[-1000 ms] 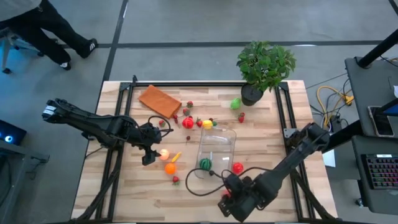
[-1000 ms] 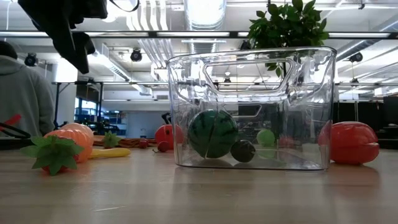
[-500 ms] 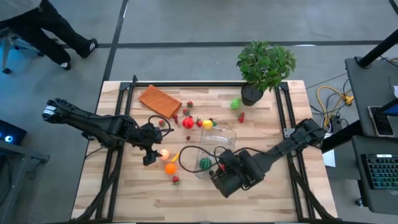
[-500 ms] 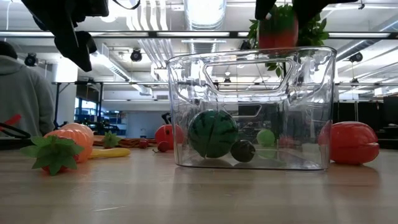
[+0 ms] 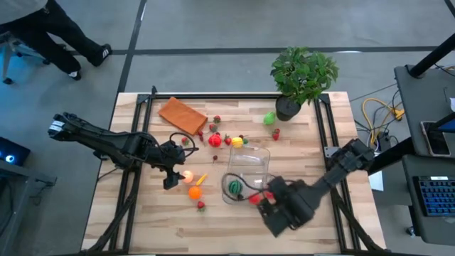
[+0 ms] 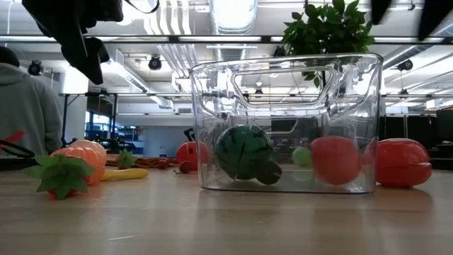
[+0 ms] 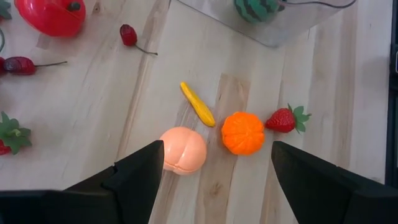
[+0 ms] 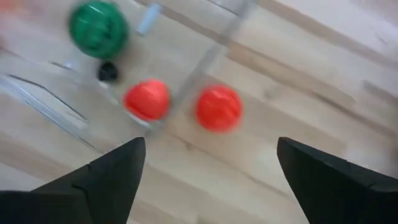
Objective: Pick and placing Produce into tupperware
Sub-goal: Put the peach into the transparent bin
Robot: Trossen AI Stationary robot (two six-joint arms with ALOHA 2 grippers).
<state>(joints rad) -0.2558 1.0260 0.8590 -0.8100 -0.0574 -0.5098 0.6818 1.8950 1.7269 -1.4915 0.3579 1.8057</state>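
Lying in the clear tupperware [image 6: 287,120], a red fruit [image 6: 335,160] sits beneath the right gripper [image 8: 208,186], fingers spread empty

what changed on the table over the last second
The right pincer carried a red fruit over the tub, let it go, and drew back toward the near right. The fruit now lies inside, beside the watermelon. The left pincer stayed open above the peach and orange; the rest of the produce did not move.

Clear tupperware [image 6: 287,120] upright, watermelon [image 6: 243,151], red fruit [image 6: 335,160] inside, prob. tomato
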